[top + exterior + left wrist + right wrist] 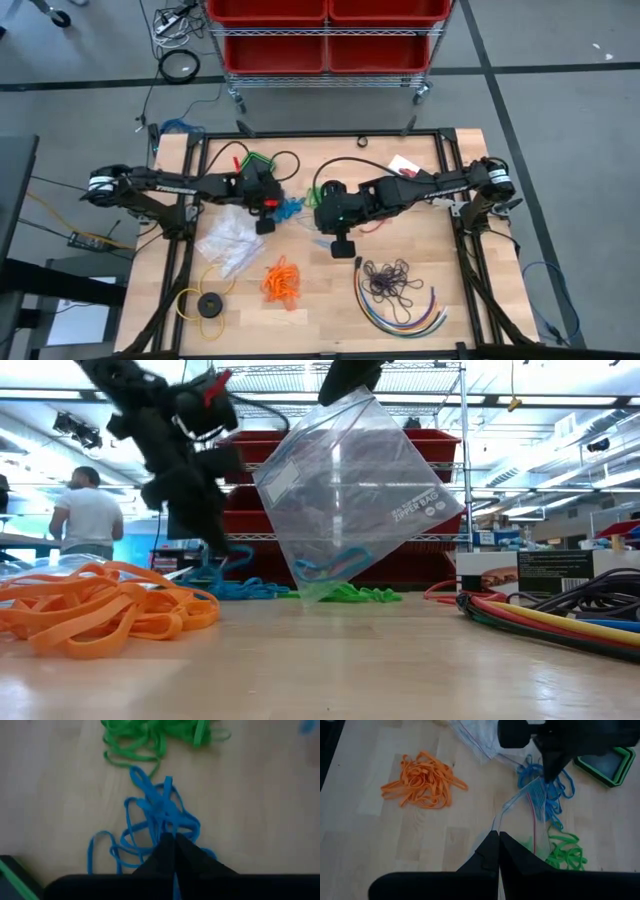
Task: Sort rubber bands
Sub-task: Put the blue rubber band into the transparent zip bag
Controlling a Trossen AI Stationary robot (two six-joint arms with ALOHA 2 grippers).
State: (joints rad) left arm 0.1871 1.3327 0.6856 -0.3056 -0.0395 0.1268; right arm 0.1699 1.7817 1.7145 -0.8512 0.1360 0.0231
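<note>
The blue rubber bands (150, 817) lie tangled on the wooden table, with the green rubber bands (145, 735) just beyond them. My left gripper (171, 837) is shut at the near side of the blue bunch (290, 208). My right gripper (498, 837) is shut on a clear zip bag (350, 490), which hangs above the table with a blue band (330, 567) inside. An orange bunch (282, 283) and a dark purple bunch (390, 280) lie nearer the front edge. My left gripper pinches a few strands at the near edge of the blue bunch (167, 831) between its two fingers, slanting down from the table's left. Those strands rise to the fingers (212, 550) while the remainder of the bunch lies on the table. My right gripper pinches the zip bag's top edge (502, 820) between its two fingers, slanting down from above. The bag hangs below the fingers, tilted, with one lower corner (312, 595) down near the table; whether that corner touches the wood, I cannot tell.
A second clear bag (230, 240) lies crumpled at the left. A yellow ring with a black disc (205, 303) sits at the front left, long coloured cables (405, 315) at the front right, a green-rimmed tray (607, 765) behind the left gripper.
</note>
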